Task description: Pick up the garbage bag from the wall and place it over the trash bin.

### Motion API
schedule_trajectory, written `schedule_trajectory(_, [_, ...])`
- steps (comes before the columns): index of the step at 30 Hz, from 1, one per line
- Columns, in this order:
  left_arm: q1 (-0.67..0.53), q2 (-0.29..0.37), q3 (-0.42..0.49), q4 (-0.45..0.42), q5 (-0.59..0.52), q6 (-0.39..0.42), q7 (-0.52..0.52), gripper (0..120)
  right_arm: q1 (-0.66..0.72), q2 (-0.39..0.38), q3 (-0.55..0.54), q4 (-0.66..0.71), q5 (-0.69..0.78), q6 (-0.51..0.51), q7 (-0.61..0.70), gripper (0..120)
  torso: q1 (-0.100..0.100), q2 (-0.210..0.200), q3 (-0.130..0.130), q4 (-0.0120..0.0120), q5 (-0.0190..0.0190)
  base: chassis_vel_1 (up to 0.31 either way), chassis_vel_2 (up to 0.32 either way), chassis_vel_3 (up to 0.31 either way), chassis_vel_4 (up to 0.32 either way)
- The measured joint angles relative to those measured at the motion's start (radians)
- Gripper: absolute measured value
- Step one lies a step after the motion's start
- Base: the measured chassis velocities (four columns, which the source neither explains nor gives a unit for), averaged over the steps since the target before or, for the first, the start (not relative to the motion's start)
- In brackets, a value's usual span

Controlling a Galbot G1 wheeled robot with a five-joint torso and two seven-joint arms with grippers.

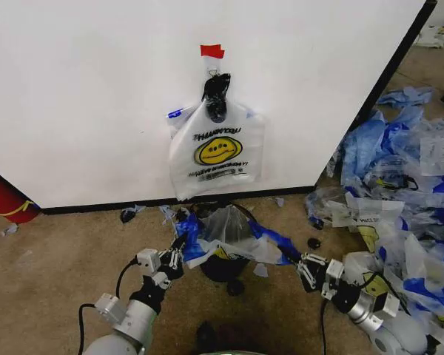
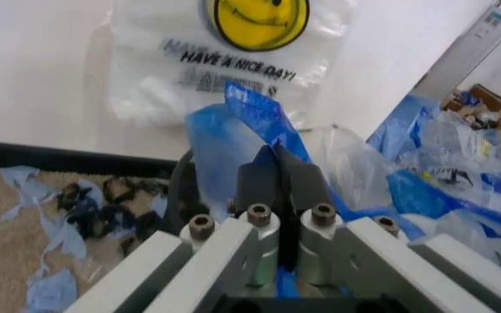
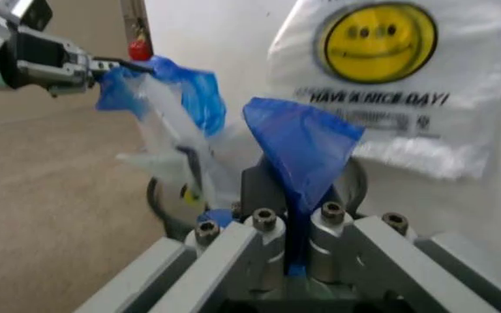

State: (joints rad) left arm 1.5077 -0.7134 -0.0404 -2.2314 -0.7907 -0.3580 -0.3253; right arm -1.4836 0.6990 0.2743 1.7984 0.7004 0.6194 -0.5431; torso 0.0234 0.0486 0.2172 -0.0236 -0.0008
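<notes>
Left claw: left gripper [image 1: 180, 250] clenched on a blue edge of the garbage bag [image 1: 226, 225], low over the floor on the left side of the trash bin [image 1: 223, 268] (fingers pinched flat on the film in the left wrist view [image 2: 276, 163]).

Right claw: right gripper [image 1: 303, 266] likewise clamped on the opposite blue edge, on the bin's right side (blue fold standing up between the fingers in the right wrist view [image 3: 287, 195]).

Garbage bag: stretched between the two claws, mouth spread above the black wire-mesh bin, translucent body sagging toward it; whether the rim is covered, impossible to tell.

On the wall: a second smiley "THANK YOU" bag [image 1: 216, 151] hanging from a dark clip [image 1: 216, 92] below the red tape [image 1: 212, 51], on the white wall [image 1: 96, 96] just behind the bin.

Risk, tearing: thin film pulled taut from two pinch points; probably apt to rip or slip out if spread wider.

Risk, missing the rim: slack middle may bunch on top of the mesh instead of folding over it (light bin, likely to tip or slide if dragged).

Risk, snagging: loose blue scraps [image 1: 129, 214] and the heap of bags [image 1: 407, 170] close to the right arm, easy to catch.

Surface: tan carpet [image 1: 59, 251], littered with shreds.

Room: black strip along the wall's base, red cylinder [image 1: 4, 196] at the far left.
</notes>
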Motion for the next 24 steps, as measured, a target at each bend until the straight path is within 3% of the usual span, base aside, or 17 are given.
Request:
schedule_trajectory(10, [0.195,0.013,-0.060,-0.036,0.129,-0.065,-0.006,0,0.017,0.004,-0.016,-0.029,-0.008,0.007,0.021,0,0.000,0.000,0.000,0.0001,-0.0003,0.000,0.000,0.000,0.000])
schedule_trajectory(16, [0.223,-0.015,-0.041,0.019,0.172,-0.080,-0.002,0,0.035,0.008,-0.040,-0.057,-0.010,0.004,0.045,0,0.000,0.000,0.000,0.0000,-0.0001,0.000,0.000,0.000,0.000])
schedule_trajectory(24, [0.185,-0.012,-0.037,0.077,0.150,-0.080,-0.006,0,0.039,0.003,-0.048,-0.068,-0.015,0.001,0.052,0,0.000,0.000,0.000,-0.0001,-0.0003,0.000,0.000,0.000,0.000])
